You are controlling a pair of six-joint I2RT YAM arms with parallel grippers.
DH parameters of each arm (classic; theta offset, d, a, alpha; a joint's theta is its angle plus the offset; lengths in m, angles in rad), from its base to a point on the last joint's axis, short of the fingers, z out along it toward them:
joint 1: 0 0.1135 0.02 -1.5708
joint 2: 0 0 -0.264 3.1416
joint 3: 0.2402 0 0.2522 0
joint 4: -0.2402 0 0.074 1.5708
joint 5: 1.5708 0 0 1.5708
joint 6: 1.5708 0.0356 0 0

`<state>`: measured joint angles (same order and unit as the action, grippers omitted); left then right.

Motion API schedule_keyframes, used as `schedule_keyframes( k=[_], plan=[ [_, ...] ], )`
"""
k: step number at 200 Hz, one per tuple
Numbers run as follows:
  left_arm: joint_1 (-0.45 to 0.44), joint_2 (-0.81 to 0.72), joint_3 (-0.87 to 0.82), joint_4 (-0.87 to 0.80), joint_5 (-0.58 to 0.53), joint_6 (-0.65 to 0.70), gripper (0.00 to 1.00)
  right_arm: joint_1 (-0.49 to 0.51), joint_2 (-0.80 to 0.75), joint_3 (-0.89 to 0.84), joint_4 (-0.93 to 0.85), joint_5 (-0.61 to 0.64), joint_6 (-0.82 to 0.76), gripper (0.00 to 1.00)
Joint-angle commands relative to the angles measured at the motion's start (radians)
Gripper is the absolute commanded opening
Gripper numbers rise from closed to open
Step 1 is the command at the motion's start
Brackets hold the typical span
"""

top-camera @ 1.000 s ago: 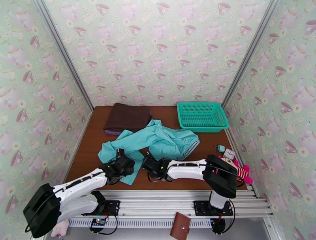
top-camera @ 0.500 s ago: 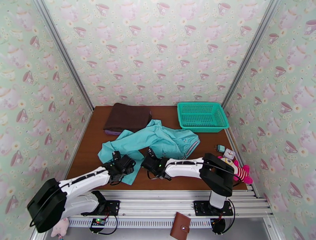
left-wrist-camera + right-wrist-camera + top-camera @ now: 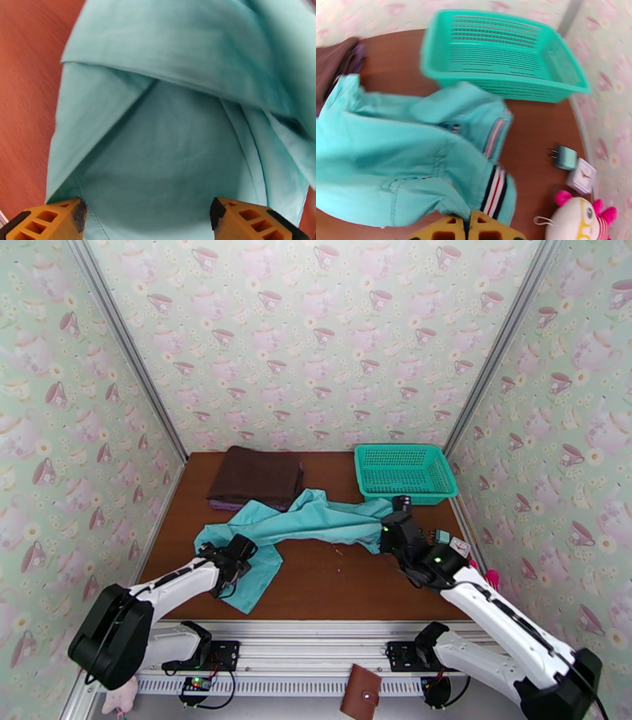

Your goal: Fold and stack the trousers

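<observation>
Trousers (image 3: 324, 520) pulled out across mid-frame since a second ago; right gripper (image 3: 468, 227) now clamped on striped waistband; left gripper (image 3: 146, 209) spread wide over leg, lower left, nothing held; flattening judged underway.

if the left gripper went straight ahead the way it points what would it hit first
Most likely the trousers: the left gripper has its fingers open, with the turquoise cloth lying right ahead of them.
</observation>
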<state>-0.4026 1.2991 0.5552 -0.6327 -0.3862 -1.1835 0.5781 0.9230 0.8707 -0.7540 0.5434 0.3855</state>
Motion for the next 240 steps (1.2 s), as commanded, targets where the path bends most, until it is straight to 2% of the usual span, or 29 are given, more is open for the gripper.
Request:
schedule_keyframes(
  k=[1, 10, 17, 24, 35, 44, 54, 64, 71, 78, 100, 122, 138, 157, 177, 198, 211, 226, 240],
  plan=[
    [0.074, 0.007, 0.03, -0.074, -0.015, -0.033, 0.88, -0.02, 0.003, 0.012, -0.06, 0.007, -0.012, 0.0],
    [0.121, -0.007, 0.032, -0.082, -0.019, -0.012, 0.88, -0.024, 0.018, 0.026, -0.078, 0.042, -0.01, 0.0],
    [0.156, -0.02, 0.028, -0.065, -0.008, 0.027, 0.84, -0.028, 0.023, 0.029, -0.084, 0.049, -0.01, 0.0],
    [0.186, -0.038, 0.024, -0.044, 0.01, 0.075, 0.85, -0.03, 0.021, 0.032, -0.081, 0.04, -0.012, 0.0],
    [0.212, -0.072, 0.03, -0.017, 0.021, 0.177, 0.85, -0.031, 0.003, 0.037, -0.074, 0.035, -0.015, 0.0],
    [0.21, -0.117, 0.035, 0.019, 0.037, 0.317, 0.85, -0.031, -0.017, 0.047, -0.074, 0.048, -0.02, 0.0],
    [0.196, -0.187, 0.03, 0.061, 0.109, 0.466, 0.84, -0.032, -0.02, 0.075, -0.078, 0.078, -0.033, 0.0],
    [0.188, -0.273, 0.014, 0.099, 0.234, 0.599, 0.85, -0.042, -0.019, 0.111, -0.084, 0.091, -0.053, 0.0],
    [0.18, -0.344, -0.007, 0.125, 0.319, 0.653, 0.84, -0.055, -0.018, 0.143, -0.094, 0.09, -0.065, 0.0],
    [0.167, -0.418, -0.031, 0.146, 0.356, 0.671, 0.84, -0.065, -0.005, 0.173, -0.1, 0.087, -0.075, 0.0],
    [0.127, -0.61, -0.058, 0.128, 0.299, 0.658, 0.84, -0.088, 0.039, 0.251, -0.083, 0.095, -0.109, 0.0],
    [0.129, -0.678, -0.024, 0.067, 0.167, 0.658, 0.82, -0.133, 0.083, 0.347, -0.086, 0.12, -0.142, 0.0],
    [0.144, -0.637, 0.016, 0.068, 0.153, 0.664, 0.82, -0.172, 0.102, 0.4, -0.074, 0.124, -0.172, 0.0],
    [0.148, -0.543, 0.077, 0.11, 0.245, 0.721, 0.83, -0.205, 0.11, 0.429, -0.111, 0.089, -0.17, 0.0],
    [0.14, -0.405, 0.162, 0.123, 0.35, 0.748, 0.81, -0.205, 0.063, 0.34, -0.116, 0.011, -0.144, 0.0],
    [0.097, -0.225, 0.295, 0.082, 0.333, 0.735, 0.79, -0.205, 0.008, 0.209, -0.07, -0.048, -0.121, 0.0],
    [0.079, -0.115, 0.363, 0.077, 0.354, 0.665, 0.79, -0.205, -0.014, 0.152, -0.058, -0.07, -0.107, 0.0],
    [0.054, 0.006, 0.459, 0.025, 0.351, 0.517, 0.8, -0.205, -0.019, 0.108, -0.052, -0.082, -0.099, 0.0],
    [0.005, 0.101, 0.539, -0.013, 0.357, 0.444, 0.81, -0.205, -0.066, 0.08, -0.053, -0.124, -0.083, 0.0]
  ],
)
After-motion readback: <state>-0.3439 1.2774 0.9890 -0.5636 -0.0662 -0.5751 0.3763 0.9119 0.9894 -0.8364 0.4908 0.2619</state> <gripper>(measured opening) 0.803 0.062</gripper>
